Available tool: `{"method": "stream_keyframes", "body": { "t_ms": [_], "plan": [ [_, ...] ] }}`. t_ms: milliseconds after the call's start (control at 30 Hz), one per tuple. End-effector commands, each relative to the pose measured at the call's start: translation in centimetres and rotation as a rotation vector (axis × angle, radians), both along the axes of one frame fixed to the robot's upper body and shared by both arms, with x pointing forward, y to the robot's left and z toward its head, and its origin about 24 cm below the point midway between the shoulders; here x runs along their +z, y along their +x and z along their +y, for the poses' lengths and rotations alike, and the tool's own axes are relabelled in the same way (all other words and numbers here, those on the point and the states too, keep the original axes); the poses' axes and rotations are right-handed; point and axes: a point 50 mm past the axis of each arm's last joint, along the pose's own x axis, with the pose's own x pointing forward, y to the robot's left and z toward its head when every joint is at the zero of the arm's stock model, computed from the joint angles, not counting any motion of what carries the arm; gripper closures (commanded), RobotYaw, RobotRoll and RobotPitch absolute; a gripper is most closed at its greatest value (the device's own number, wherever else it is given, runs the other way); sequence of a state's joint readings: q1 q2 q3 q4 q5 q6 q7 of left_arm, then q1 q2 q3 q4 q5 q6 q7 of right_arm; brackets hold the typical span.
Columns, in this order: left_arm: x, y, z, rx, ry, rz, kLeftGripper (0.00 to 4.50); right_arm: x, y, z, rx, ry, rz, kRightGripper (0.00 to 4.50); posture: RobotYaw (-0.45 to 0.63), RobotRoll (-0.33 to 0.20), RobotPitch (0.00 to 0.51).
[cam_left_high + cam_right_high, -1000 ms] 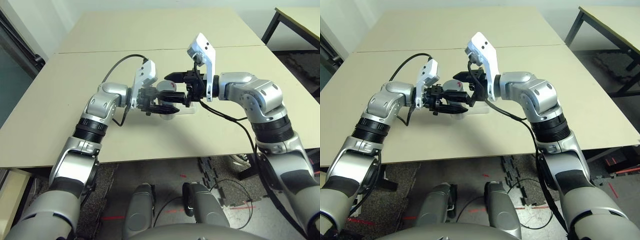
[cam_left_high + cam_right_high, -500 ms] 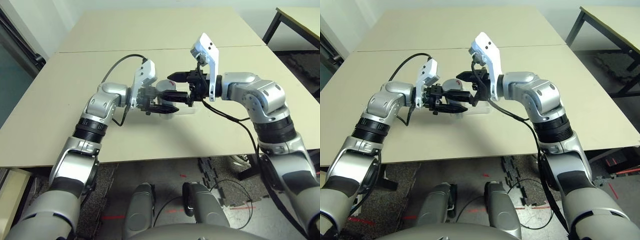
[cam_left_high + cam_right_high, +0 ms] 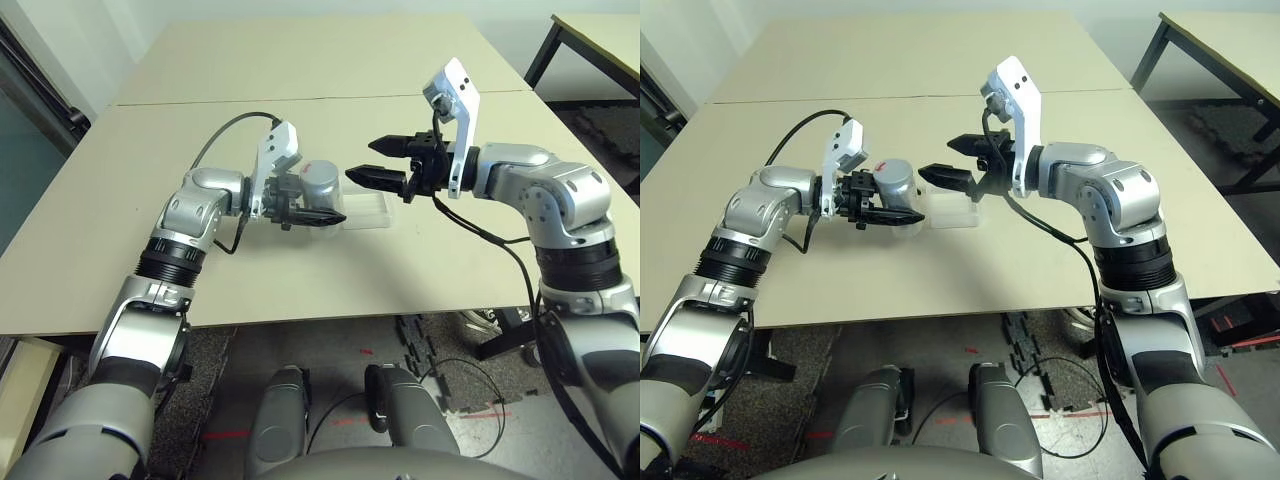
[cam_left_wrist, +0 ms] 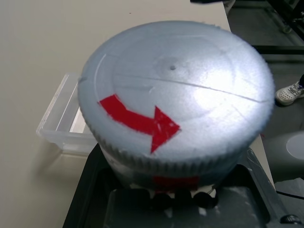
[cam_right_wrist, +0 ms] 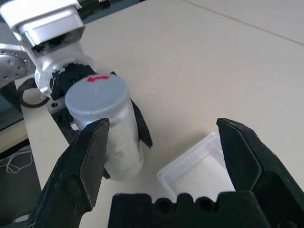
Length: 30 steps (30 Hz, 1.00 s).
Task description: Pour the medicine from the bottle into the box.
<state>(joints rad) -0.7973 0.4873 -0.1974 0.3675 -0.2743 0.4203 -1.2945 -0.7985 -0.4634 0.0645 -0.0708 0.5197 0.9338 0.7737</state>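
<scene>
The left gripper (image 3: 318,207) is clamped tight, pointing toward the right gripper (image 3: 385,162) with its wrist bent inward. The right gripper faces it, apart, fingers (image 5: 90,159) spread wide. Both silver forearms (image 3: 180,235) reach forward, elbows out.

Bright even light; glare on bottle (image 4: 175,95) cap; soft shadows.

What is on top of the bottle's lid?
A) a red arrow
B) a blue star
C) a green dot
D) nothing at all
A: the left wrist view shows a red arrow on the grey lid of the bottle, which the left gripper holds.
</scene>
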Motion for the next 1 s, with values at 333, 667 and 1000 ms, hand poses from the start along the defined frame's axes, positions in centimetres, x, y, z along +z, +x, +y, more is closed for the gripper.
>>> {"method": "stream_keyframes", "body": {
  "t_ms": [333,667,1000],
  "plan": [
    [0.6,0.1,0.1,-0.005,0.004,-0.021,1.94,0.5,-1.4,2.3,0.148,0.049,0.022,0.00,-0.03,0.000,0.098],
    [0.9,-0.1,-0.9,-0.061,0.029,-0.028,1.94,0.6,-0.5,4.2,0.212,-0.021,-0.023,0.00,-0.02,0.000,0.096],
    [0.9,-0.2,-1.7,-0.090,0.028,-0.031,1.94,0.4,-0.1,5.1,0.249,-0.069,-0.054,0.00,-0.02,0.000,0.094]
  ]
}}
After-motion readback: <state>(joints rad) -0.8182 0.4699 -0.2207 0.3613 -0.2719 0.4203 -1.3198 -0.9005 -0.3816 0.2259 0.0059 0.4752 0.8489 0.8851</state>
